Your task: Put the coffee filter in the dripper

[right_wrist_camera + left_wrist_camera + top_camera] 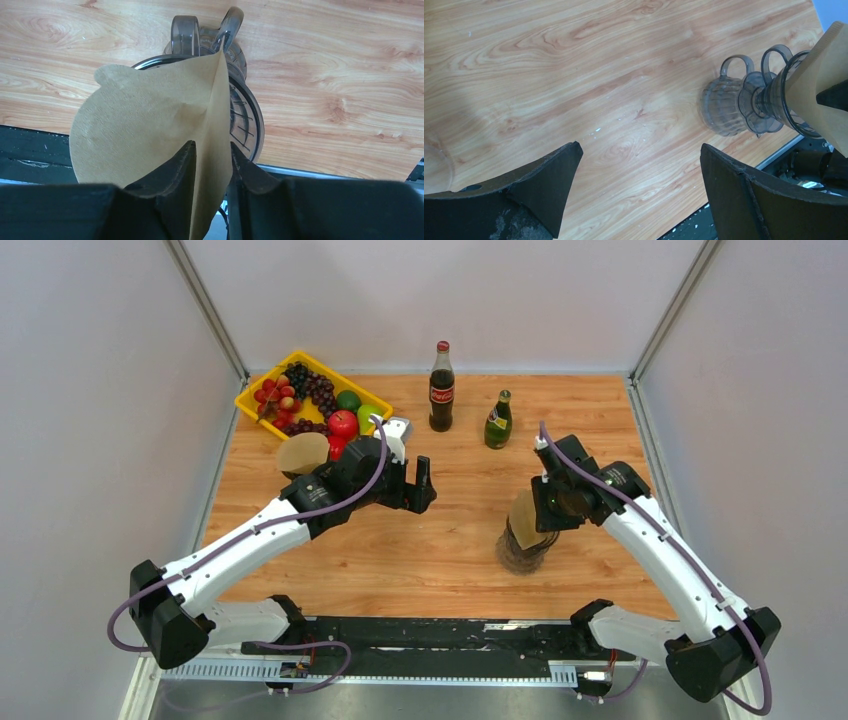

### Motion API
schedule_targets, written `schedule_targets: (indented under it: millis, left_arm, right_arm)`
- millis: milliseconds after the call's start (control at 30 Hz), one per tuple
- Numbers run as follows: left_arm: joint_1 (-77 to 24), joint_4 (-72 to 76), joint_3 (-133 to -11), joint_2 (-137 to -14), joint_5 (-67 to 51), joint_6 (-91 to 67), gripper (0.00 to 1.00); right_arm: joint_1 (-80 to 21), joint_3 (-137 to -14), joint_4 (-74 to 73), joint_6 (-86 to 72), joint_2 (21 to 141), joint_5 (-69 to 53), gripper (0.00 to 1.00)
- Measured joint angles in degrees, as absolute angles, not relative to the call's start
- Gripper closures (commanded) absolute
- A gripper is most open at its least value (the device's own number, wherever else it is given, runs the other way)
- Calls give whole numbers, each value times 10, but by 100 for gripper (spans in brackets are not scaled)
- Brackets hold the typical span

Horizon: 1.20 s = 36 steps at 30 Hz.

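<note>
Brown paper cone coffee filter [150, 125] is loose between the right gripper's parted fingers and sits tilted in the mouth of the smoky clear plastic dripper [247, 120], near-right on the wooden table [350, 75]. Seating is judged not done. Left gripper [639, 155] is spread wide with nothing held, left of the dripper and out of the way.

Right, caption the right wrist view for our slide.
Right gripper's fingers are parted around a brown coffee filter at the clear dripper.
</note>
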<state>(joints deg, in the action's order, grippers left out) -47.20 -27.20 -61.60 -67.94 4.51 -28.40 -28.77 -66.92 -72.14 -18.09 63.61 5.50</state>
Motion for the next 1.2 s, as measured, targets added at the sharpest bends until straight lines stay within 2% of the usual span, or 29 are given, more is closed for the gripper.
schedule_targets:
  millis: [267, 667, 833, 1200]
  left_arm:
    - [-472, -273, -616, -679, 44, -284, 0]
    - [-472, -276, -616, -680, 39, -284, 0]
    - [-472, -276, -616, -681, 39, -284, 0]
    - [-472, -277, -616, -681, 41, -284, 0]
  right_arm:
    - [-287, -691, -723, -181, 627, 59, 54]
    - [-287, -773, -731, -178, 612, 81, 51]
    - [-287, -798, -735, -178, 612, 91, 55]
    - [-287, -773, -725, -175, 613, 38, 73]
